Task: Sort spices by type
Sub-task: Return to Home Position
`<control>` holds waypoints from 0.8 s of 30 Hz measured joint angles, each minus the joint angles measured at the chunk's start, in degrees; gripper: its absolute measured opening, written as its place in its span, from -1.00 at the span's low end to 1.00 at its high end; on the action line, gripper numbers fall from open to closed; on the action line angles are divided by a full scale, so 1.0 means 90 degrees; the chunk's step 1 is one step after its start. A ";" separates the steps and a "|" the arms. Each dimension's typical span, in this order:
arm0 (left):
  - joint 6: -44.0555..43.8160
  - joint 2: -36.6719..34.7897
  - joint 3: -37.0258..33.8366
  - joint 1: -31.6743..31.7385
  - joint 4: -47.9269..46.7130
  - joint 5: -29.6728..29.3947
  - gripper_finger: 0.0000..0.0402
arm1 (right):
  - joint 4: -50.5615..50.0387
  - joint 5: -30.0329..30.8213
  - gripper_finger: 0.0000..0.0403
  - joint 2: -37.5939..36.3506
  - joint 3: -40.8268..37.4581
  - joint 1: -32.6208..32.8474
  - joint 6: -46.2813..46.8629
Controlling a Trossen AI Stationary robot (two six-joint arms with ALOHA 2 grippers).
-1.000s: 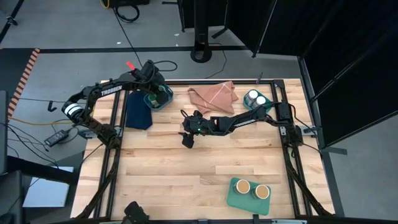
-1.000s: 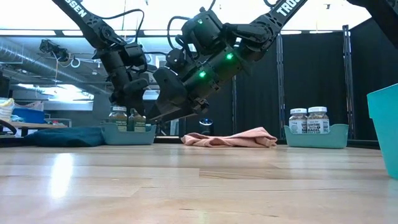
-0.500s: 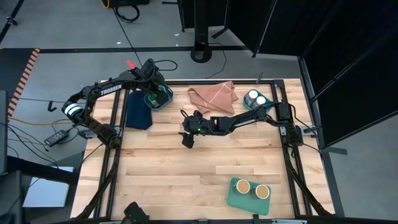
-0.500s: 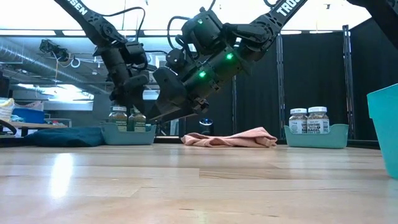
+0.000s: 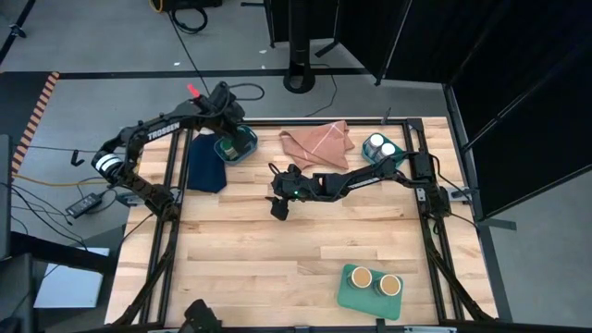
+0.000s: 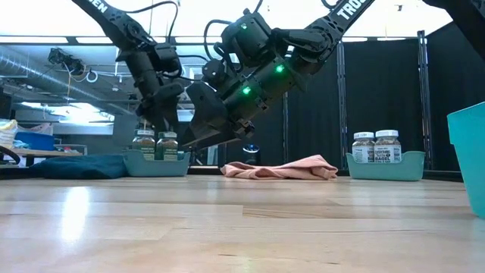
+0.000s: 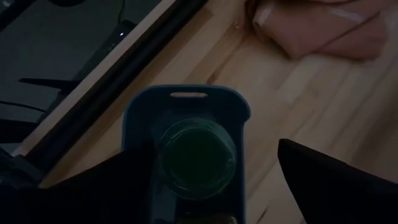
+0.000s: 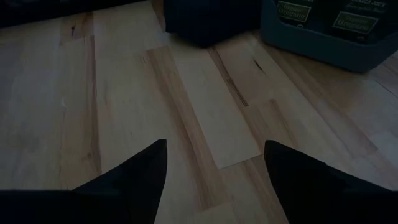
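Note:
Two dark green-lidded jars (image 6: 155, 144) stand upright in a teal bin (image 5: 242, 148) at the table's far left. My left gripper (image 7: 214, 186) hangs open above this bin, its fingers on either side of one green lid (image 7: 198, 152) and clear of it. Two white-lidded jars (image 5: 379, 145) stand in a second teal bin (image 6: 385, 167) at the far right. Two tan-topped jars (image 5: 374, 280) stand on a green tray (image 5: 344, 294) near the table's near edge. My right gripper (image 5: 277, 207) hovers open over bare wood at the table's middle.
A pink cloth (image 5: 316, 141) lies crumpled at the far edge between the two bins. A dark blue cloth (image 5: 203, 163) lies left of the left bin. Bare wood spans the table's middle and near left. A teal bin (image 6: 470, 152) shows at the low view's right edge.
My left gripper has risen from the green-lidded jars in the left bin, drifting slightly toward the far edge. Both jars have stayed upright in the bin. My right arm has kept still.

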 joint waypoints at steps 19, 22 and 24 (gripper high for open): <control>-0.0205 -0.0229 0.1555 -0.0015 -0.0467 0.1047 0.73 | 0.0093 0.0000 0.36 0.0000 0.0000 0.0001 0.0025; -0.0286 -0.0463 0.1774 -0.0015 -0.0417 0.1322 0.73 | 0.0358 0.0000 0.36 0.0000 0.0000 0.0002 0.0026; -0.0350 -0.0665 0.1911 -0.0015 -0.0360 0.1554 0.73 | 0.0587 -0.0025 0.36 0.0000 0.0000 0.0000 0.0026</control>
